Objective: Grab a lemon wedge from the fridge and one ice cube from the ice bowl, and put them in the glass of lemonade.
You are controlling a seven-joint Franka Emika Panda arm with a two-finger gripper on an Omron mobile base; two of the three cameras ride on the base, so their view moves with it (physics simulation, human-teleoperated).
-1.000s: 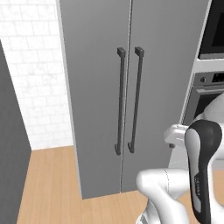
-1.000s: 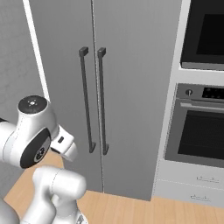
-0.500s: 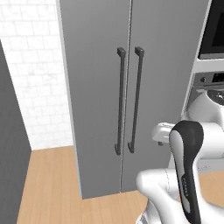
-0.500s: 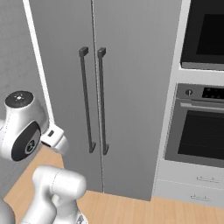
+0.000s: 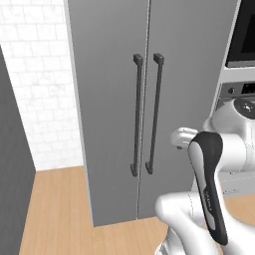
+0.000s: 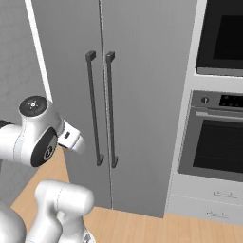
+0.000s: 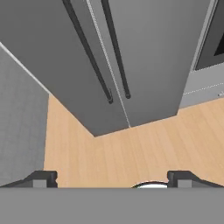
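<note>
At far left of the left base view, a white tiled wall (image 5: 35, 89) and wooden floor (image 5: 55, 209) are seen. Next to them stands the fridge (image 5: 109, 60), both doors shut, with the left handle (image 5: 136, 114) and the right handle (image 5: 155, 113) just beside the centre seam. To the right, an oven column (image 6: 223, 137) is noted, with a drawer front (image 6: 209, 209) beneath it.

The arm is folded in front of the fridge, apart from both handles. In the hand view the gripper (image 7: 111, 177) is pointed down at the floor and the foot of the fridge; two fingers (image 7: 41, 178) are seen far apart at the bottom edge, nothing between them, so the gripper is judged wide open and empty, though only the tips are visible.

Progress is judged as very early. Nothing is done yet: the fridge is unopened, and the lemon wedge, presumably inside, is hidden behind the closed doors. Left to do: a handle is to be gripped, the door pulled, the wedge taken and placed; then the ice cube is to be fetched.

No brand, label or legible writing is found. Oven panel markings are too blurred to read.
</note>
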